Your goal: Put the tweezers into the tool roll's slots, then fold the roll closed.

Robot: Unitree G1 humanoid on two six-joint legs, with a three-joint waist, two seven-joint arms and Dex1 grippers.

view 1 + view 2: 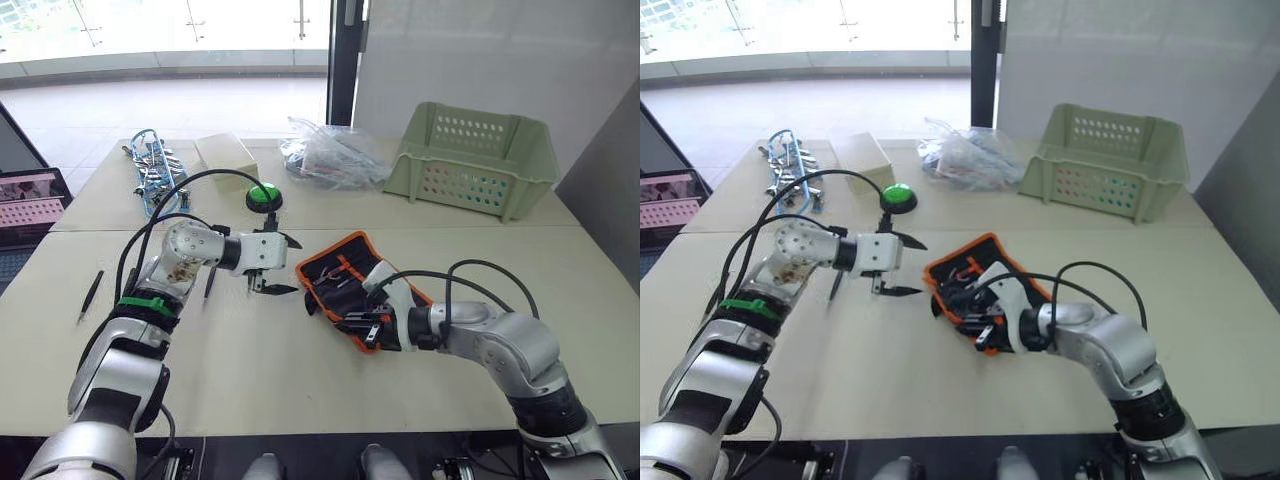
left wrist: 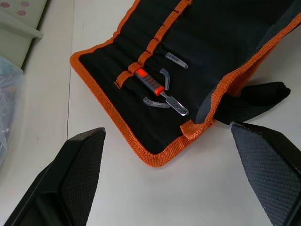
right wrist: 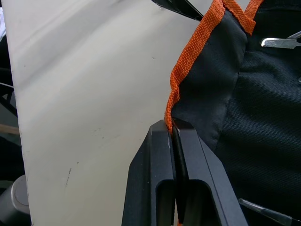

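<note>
The tool roll (image 1: 345, 270) lies open in the middle of the table, black fabric with orange edging. An orange-handled tool (image 2: 150, 84) and clear caps sit in its slots. My right gripper (image 1: 366, 326) is shut on the roll's near orange edge (image 3: 176, 94), lifting that flap slightly. Just left of the roll hovers my left gripper (image 1: 297, 267), open and empty, its fingers (image 2: 70, 179) pointing at the roll's left corner. One black tweezers (image 1: 90, 296) lies far left on the table. Another tweezers (image 1: 210, 283) lies beside my left forearm.
A pale green basket (image 1: 470, 160) stands at the back right. A clear plastic bag (image 1: 330, 155), a green button (image 1: 264, 194), a white box (image 1: 225, 155) and blue-and-silver clips (image 1: 155, 170) line the back of the table (image 1: 300, 390).
</note>
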